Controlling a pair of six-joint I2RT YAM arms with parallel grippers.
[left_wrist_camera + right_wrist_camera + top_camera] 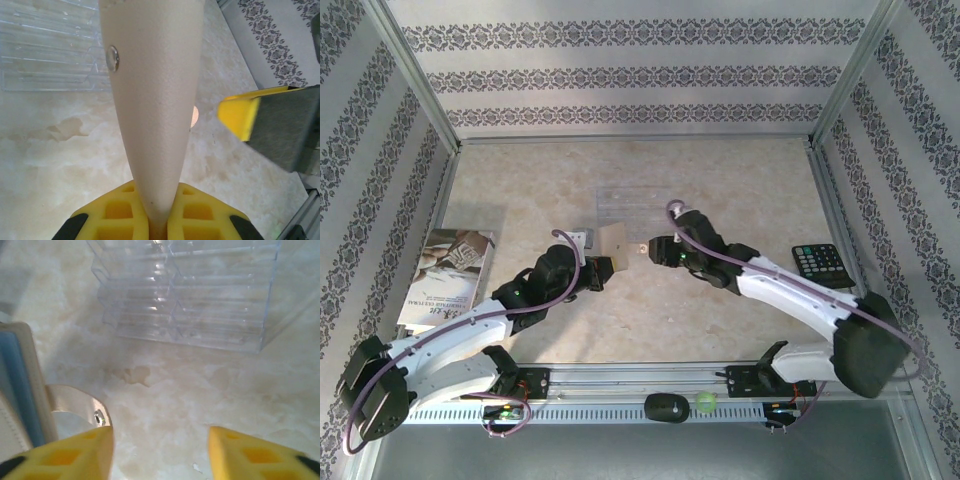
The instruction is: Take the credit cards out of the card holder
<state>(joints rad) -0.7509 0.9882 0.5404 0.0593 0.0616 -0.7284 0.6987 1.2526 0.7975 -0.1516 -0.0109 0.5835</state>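
Top external view: A clear plastic tray lies mid-table on the marble-patterned table and serves as reference. Just on the near side of this tray, the tan card holder is held up off the surface. The left gripper is clamped on the holder's near edge. The right gripper sits just beside the holder on its right, also near the tray's near edge; its jaw gap cannot be judged from this height. A black keypad device lies well apart from the tray, to the right and nearer the arms. A printed booklet lies well apart from the tray on the left.

Left wrist view: The left gripper has its yellow fingers closed on the card holder, which rises from between them as a tan, grained panel with a metal snap stud. The tray lies beyond, to the upper left. One yellow-padded finger of the right gripper stands just right of the holder, apart from it.

Right wrist view: The right gripper has its yellow fingers spread with bare table between them; it grips nothing. The card holder stands at the left edge, showing blue-grey inner layers. Its tan tab curls out just beside the left fingertip; contact cannot be confirmed. The tray lies ahead of the fingers.
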